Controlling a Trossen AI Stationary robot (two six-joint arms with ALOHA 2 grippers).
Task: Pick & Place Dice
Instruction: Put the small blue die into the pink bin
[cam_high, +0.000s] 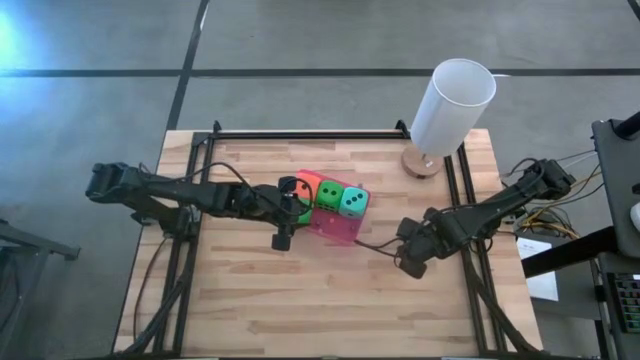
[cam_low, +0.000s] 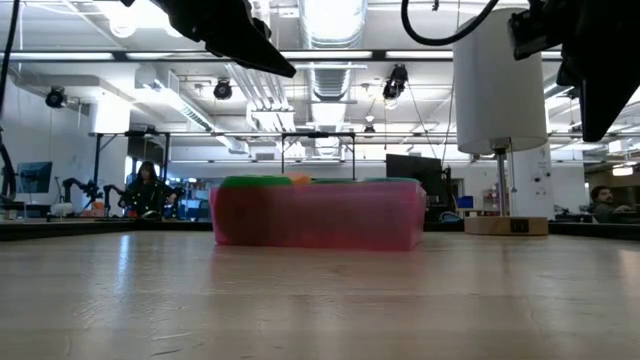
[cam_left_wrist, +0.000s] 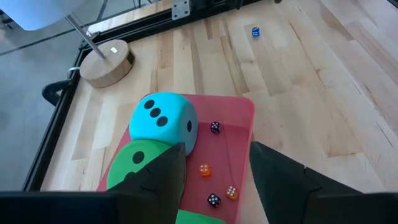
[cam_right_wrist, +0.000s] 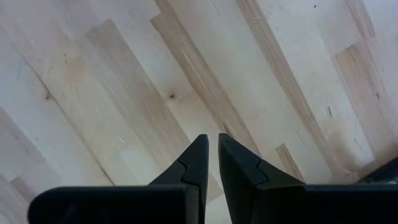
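Worktop (cam_high: 330, 300) centre: pink bin (cam_high: 338, 230) carries the dice, orange (cam_high: 308, 183), green (cam_high: 328, 196), teal (cam_high: 352, 202) in a row; second green die (cam_left_wrist: 138, 163) shows in the left wrist view. Judgement: left pincer (cam_left_wrist: 214, 171) is over the bin's left end; line it up square on one cube, away from its neighbour. Its jaws stand apart, holding nothing. Right pincer (cam_right_wrist: 211, 162), lower right of the high view, is closed and empty over bare wood.

White cylinder (cam_high: 452, 104), pink bin (cam_high: 340, 229)

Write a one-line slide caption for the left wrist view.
Left end effector hovers open over the pink bin, beside the teal die and a green die, with tiny dice scattered in the bin.
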